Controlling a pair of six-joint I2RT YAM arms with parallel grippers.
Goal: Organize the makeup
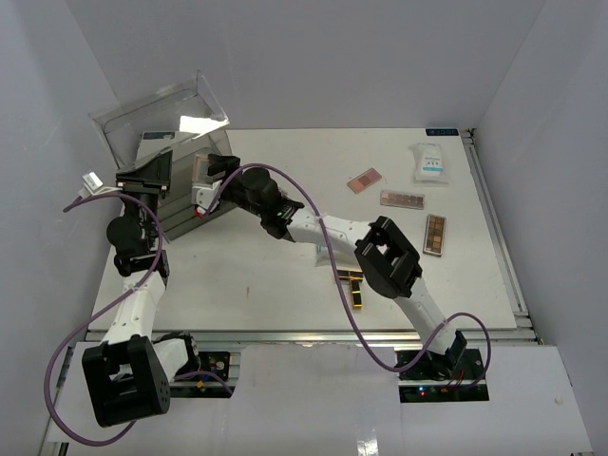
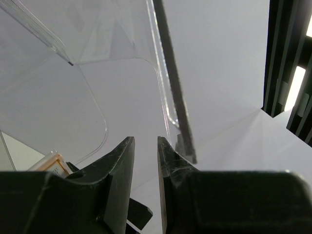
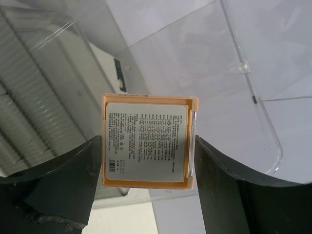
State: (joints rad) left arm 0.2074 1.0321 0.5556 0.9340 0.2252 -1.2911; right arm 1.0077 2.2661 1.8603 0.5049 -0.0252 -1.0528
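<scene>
My right gripper [image 3: 148, 140] is shut on a square palette [image 3: 146, 107] with an orange frame, its white printed label facing the camera. From above, that gripper [image 1: 203, 180] holds the palette [image 1: 200, 169] over the big clear box [image 1: 185, 217] at the back left. My left gripper [image 1: 144, 177] stands at the box's left side. Its jaws [image 2: 145, 141] are nearly together, and the edge of the raised clear lid [image 2: 163, 83] runs into them. On the table lie a square palette [image 1: 363, 180], two long palettes [image 1: 402, 199] [image 1: 434, 235], a white-blue sachet [image 1: 430, 162] and lipstick tubes [image 1: 356, 288].
The box's lid [image 1: 161, 109] stands tilted up against the back left corner. White walls close in the table on the left, back and right. The right arm [image 1: 323, 233] stretches across the middle of the table, partly over the lipstick tubes.
</scene>
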